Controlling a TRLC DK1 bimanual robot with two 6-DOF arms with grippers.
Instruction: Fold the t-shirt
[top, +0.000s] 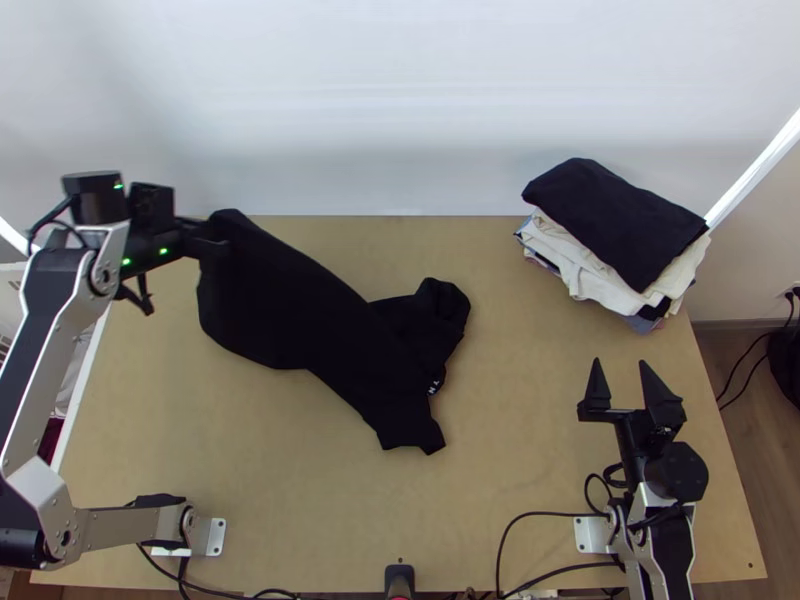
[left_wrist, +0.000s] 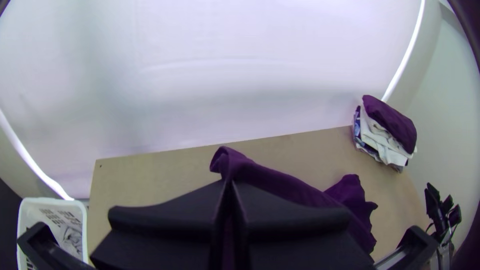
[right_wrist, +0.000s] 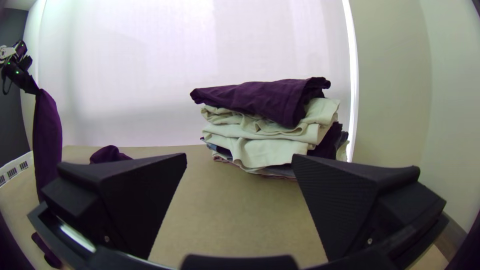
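Top view, left side: the left gripper (top: 207, 243) was positioned over the far left part of the light wooden table (top: 510, 480), its jaws clenched on one end of the black T-shirt (top: 290, 300). The left wrist view showed its two broad fingers (left_wrist: 170, 210) drawn together, with cloth emerging beyond them. The held end of the T-shirt was raised; the right wrist view recorded that part hanging as a long, narrow drape from the gripper. From the grasp, the garment sloped rightward and toward the near side, coming down on the table around its middle. The lower portion lay unfolded and uneven, with a bunched section on the far right side of the drape. A small white marking (top: 436, 386) was noted on the cloth at that section.

Further right, toward the far edge, stood a stack of folded garments, observed as follows: a black folded item (top: 610, 215) on top, slightly askew, and cream-white items (top: 590, 272) beneath it, their edges uneven. On the near side of the stack, the right gripper (top: 620, 362) was pointed toward the far side of the table, apart from the T-shirt. Its jaws were released and spread wide.
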